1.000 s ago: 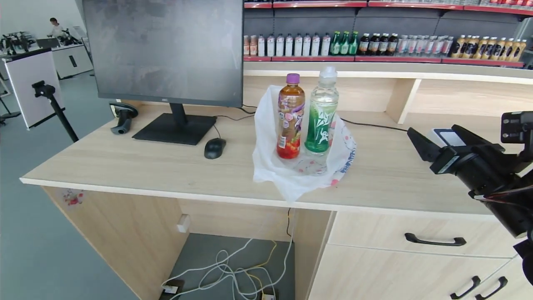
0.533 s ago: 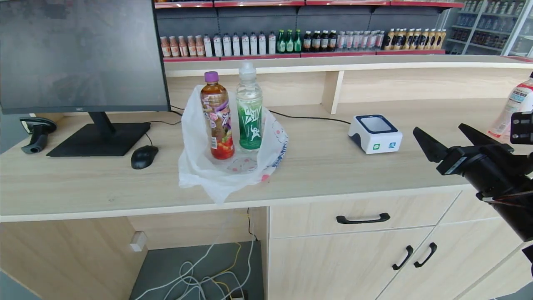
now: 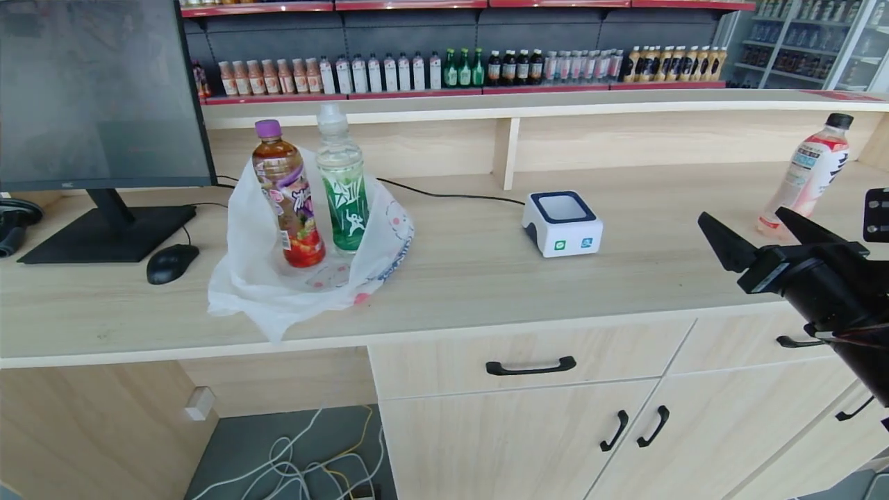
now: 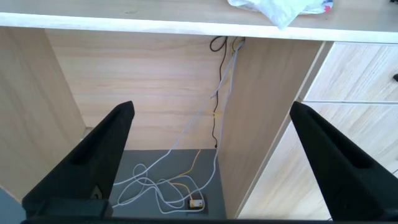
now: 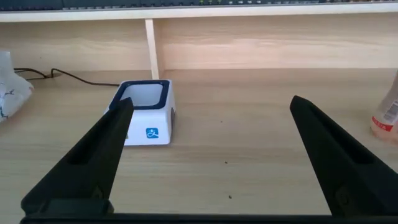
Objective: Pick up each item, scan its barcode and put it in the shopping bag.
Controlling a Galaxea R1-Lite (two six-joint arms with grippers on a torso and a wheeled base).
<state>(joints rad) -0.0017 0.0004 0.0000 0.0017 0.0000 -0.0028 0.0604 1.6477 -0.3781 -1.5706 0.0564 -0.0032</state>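
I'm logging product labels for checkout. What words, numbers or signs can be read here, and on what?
No text reads clearly.
Purple-capped brown tea bottle: label print blurred.
Clear bottle with green label: white figure, lettering unreadable.
Pink-and-white bottle with black cap: print too small.
White box scanner: green and blue icon squares, no legible words.
White plastic shopping bag: print crumpled, unreadable.

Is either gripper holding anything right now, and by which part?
Nothing is held. The left gripper and right gripper are both open and empty.
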